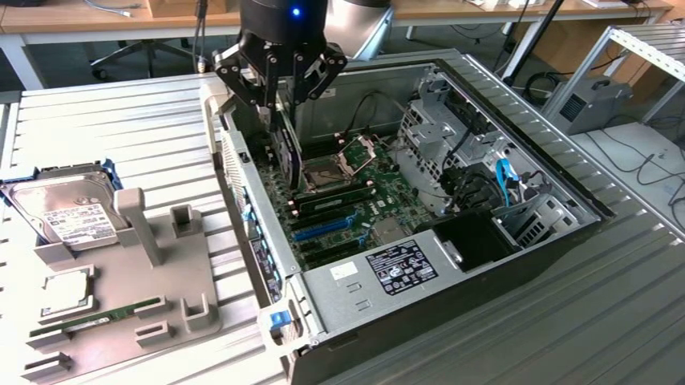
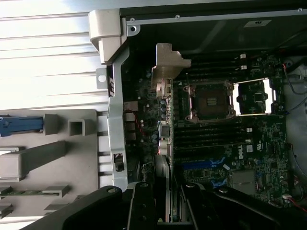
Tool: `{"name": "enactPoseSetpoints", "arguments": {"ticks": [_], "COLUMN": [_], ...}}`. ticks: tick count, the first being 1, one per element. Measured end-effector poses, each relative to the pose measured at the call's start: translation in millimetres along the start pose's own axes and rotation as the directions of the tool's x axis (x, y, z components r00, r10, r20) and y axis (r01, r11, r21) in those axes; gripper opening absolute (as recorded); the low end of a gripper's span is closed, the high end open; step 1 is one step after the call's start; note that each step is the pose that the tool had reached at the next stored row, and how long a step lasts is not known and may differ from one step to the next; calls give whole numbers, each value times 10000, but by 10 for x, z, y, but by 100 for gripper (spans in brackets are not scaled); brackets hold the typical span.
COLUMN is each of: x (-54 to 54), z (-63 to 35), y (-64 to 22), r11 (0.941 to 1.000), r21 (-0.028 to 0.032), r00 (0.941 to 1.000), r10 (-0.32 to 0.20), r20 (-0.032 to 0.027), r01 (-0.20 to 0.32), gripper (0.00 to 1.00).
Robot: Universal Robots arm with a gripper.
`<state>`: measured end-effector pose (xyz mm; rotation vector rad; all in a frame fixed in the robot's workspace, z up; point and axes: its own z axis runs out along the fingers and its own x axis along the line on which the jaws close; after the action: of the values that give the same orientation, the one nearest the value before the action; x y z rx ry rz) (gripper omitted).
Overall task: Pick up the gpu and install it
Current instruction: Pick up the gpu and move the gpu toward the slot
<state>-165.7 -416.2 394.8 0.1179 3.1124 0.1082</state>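
The gpu point(image 1: 285, 152) is a thin dark card that hangs on edge inside the open computer case point(image 1: 541, 140), over the side of the motherboard point(image 1: 358, 200) on the exterior view's left. My gripper point(image 1: 281, 103) is shut on its upper edge. In the wrist view the gpu point(image 2: 163, 139) appears edge-on, and its silvery bracket point(image 2: 169, 60) points away from my gripper point(image 2: 165, 203). The card hovers near the CPU socket point(image 1: 321, 172) and above the blue expansion slots point(image 1: 321, 230). I cannot tell whether its lower edge touches the board.
A grey holder point(image 1: 160, 297) at the exterior view's left carries a silver hard drive point(image 1: 70, 212), a CPU chip point(image 1: 66, 293) and a green RAM stick point(image 1: 96, 317). The power supply point(image 1: 399, 269) fills the case's near end. Drive cages and cables point(image 1: 503, 180) crowd the far side.
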Motion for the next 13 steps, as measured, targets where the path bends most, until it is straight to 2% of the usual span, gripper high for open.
{"name": "enactPoseSetpoints", "arguments": {"ticks": [13], "x": [-26], "z": [18], "y": [1], "r11": [10000], "r21": [0], "r00": [10000], "r10": [0], "r20": [0], "r01": [0], "gripper": [26]}}
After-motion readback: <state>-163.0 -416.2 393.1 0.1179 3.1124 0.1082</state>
